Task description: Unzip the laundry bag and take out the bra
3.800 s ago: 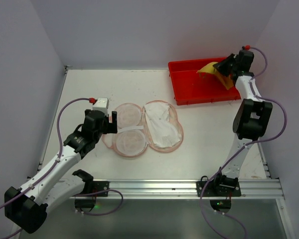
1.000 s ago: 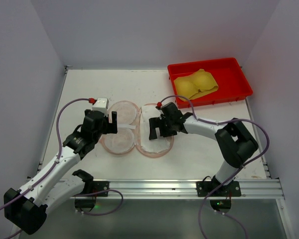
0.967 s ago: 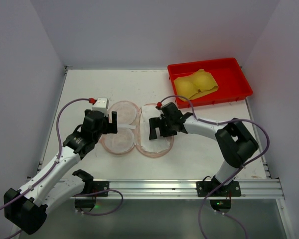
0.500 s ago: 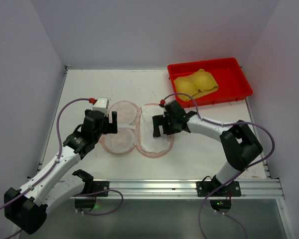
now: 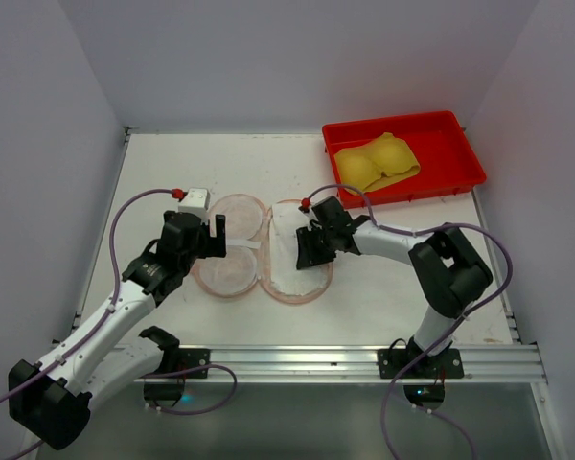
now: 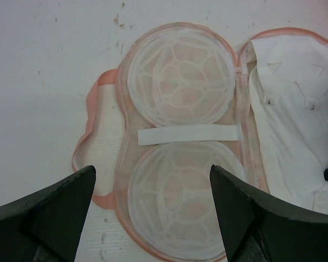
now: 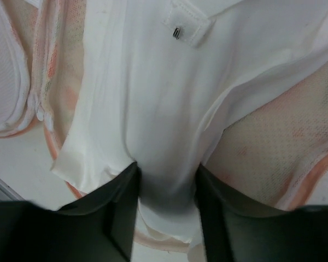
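The laundry bag lies unzipped and spread flat at the middle of the table, its 2 halves side by side. The left half shows 2 round pale mesh cups with a white strap across the waist between them. A white garment fills the right half, and a small metal clasp on a tab shows in the right wrist view. Nearly 4 seconds ago the right arm was over the red tray, beyond the bag to its right, carrying the yellow bra. That bra now rests in the tray, well apart from the bag, and the arm has come across to the bag's right half. In the last half second its jaws have narrowed from nearly full spread. The right gripper now sits on the bag's right half, about half closed, pinching a gathered fold of the white garment between its fingers, with folds running into the gap and the bag's mesh bare beside it. The left gripper has not moved: it hovers above the bag's left half with jaws wide apart, holding nothing, the near mesh cup framed between its fingers.
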